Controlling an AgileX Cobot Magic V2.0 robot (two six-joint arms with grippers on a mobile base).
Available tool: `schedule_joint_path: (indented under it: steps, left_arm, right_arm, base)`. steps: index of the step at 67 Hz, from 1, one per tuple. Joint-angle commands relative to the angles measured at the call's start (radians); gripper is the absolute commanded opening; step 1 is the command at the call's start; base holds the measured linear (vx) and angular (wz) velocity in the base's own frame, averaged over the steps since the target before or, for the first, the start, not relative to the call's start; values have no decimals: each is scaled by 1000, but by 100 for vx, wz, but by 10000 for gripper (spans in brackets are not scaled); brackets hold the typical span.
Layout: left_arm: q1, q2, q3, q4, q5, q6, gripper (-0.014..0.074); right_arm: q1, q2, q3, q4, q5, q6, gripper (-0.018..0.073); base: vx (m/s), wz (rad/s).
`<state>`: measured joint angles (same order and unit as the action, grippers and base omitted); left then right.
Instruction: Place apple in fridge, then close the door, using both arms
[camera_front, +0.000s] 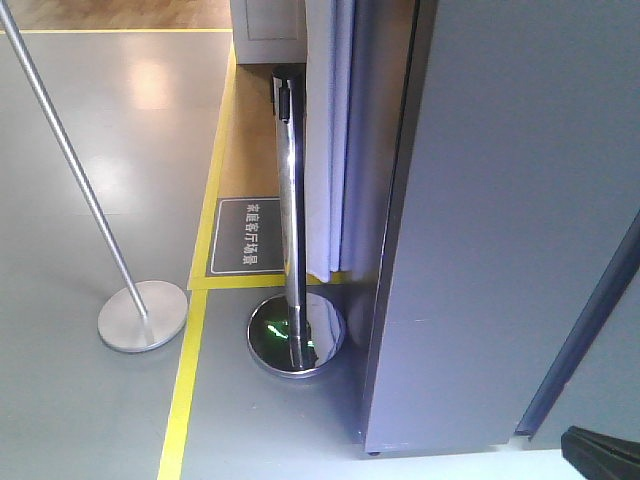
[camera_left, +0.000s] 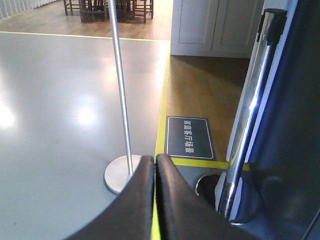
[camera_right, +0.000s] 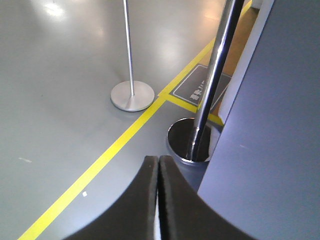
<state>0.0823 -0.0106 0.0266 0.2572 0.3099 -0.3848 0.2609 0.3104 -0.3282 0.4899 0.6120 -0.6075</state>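
No apple shows in any view. The fridge (camera_front: 500, 250) is a tall dark grey panel filling the right of the front view, and it also stands at the right of the right wrist view (camera_right: 270, 125) and of the left wrist view (camera_left: 295, 130). I cannot tell the door apart from the fridge body here. My left gripper (camera_left: 155, 157) is shut with nothing between its black fingers, hanging over the floor left of the fridge. Beside the fridge's lower corner, my right gripper (camera_right: 158, 159) is also shut and empty.
A chrome stanchion post (camera_front: 290, 200) on a round base (camera_front: 296, 335) stands right against the fridge. A matte grey stanchion (camera_front: 142, 315) leans further left. A yellow floor line (camera_front: 185, 380) and a dark floor sign (camera_front: 248, 235) mark the ground. Grey cabinets (camera_left: 215, 25) stand behind.
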Motion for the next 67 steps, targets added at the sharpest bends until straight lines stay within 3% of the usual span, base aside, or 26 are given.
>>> schedule_joint_path:
  steps: [1,10,20,28,35,49,67]
  left_arm:
    - [-7,-17,15,6,-61,-5,-8]
    - [-7,-17,15,6,-61,-5,-8]
    - [-7,-17,15,6,-61,-5,-8]
    - [-7,-17,15,6,-61,-5,-8]
    - [-7,-17,15,6,-61,-5,-8]
    - [-7,-17,15,6,-62,-5,-8]
    - [-7,-17,15,6,-63,-5,-8]
  right_arm:
    - [-2,9,-26,-11,-97,-15,-2]
    - [-2,-7,-13,-134,-184,65,-2]
    - [-2,-80,128,-284,-392,307,-2]
    - [-12,-171,206,-424,-404,513,-2]
    - [-77,-247,257,-490,-402,629,-2]
    - [-219,-327,352,-479,-446,672,-2]
    - [-240,-327,367,-477,-529,662,-2]
  base:
    - [0,0]
    - [0,0]
    - [0,0]
    - [0,0]
    - [0,0]
    - [0,0]
    - [0,0]
